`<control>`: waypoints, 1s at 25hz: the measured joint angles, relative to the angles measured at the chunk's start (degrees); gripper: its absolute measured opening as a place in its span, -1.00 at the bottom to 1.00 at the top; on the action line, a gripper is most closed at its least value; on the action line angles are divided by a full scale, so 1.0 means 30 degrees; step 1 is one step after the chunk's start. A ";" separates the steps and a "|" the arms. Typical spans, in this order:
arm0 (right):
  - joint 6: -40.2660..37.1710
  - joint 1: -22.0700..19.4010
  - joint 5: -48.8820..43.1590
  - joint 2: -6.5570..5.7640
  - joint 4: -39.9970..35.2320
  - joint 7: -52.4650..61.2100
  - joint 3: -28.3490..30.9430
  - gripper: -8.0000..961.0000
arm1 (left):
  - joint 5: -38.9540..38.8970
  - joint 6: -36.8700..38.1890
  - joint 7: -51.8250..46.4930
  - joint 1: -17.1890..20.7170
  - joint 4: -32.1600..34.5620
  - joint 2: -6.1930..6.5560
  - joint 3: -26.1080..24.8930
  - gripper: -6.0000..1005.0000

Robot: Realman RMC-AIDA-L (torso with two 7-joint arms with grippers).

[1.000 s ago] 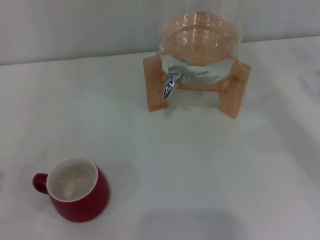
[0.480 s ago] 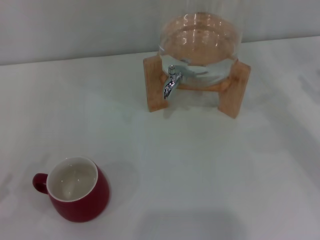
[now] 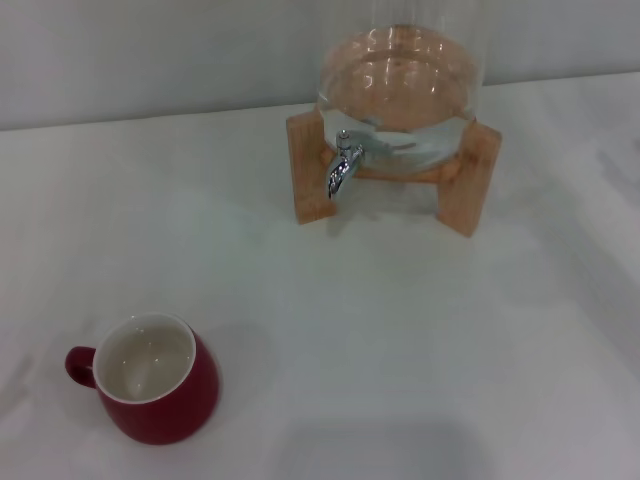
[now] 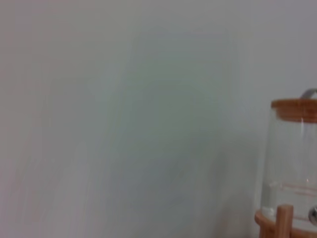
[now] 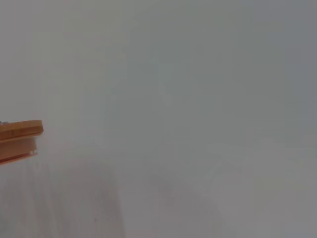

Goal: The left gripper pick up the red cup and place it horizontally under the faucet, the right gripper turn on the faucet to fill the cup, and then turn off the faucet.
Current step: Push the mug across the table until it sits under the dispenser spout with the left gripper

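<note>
The red cup [image 3: 150,378] stands upright on the white table at the front left of the head view, its cream inside showing and its small handle pointing left. The chrome faucet [image 3: 343,165] juts from the front of the glass jar [image 3: 400,95] at the back, spout bent down. No cup is under it. Neither the left gripper nor the right gripper shows in any view. The left wrist view catches only the jar [image 4: 294,163] against the wall.
The jar rests on a wooden stand [image 3: 310,170] with legs at left and right. A wooden lid edge [image 5: 20,134] shows in the right wrist view. The white table [image 3: 400,340] spreads between cup and jar; a grey wall rises behind.
A faint shadow at the left edge of the table near the cup has shifted slightly. Cup, faucet and jar have not moved.
</note>
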 joint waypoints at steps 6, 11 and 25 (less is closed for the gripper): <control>-0.0112 0.0254 0.0000 -0.0007 0.0001 -0.0001 0.0020 0.32 | 0.0389 -0.0005 0.1681 0.0158 -0.1483 -0.0017 0.0006 0.75; -0.0227 0.0506 -0.0094 -0.0040 0.0001 -0.0001 0.0051 0.32 | 0.0749 -0.0134 0.3590 0.0300 -0.2486 -0.0057 0.0006 0.75; -0.0248 0.0520 -0.0102 -0.0059 0.0002 0.0000 0.0241 0.32 | 0.1197 0.1270 0.5120 0.0151 -0.4522 0.0021 0.0000 0.75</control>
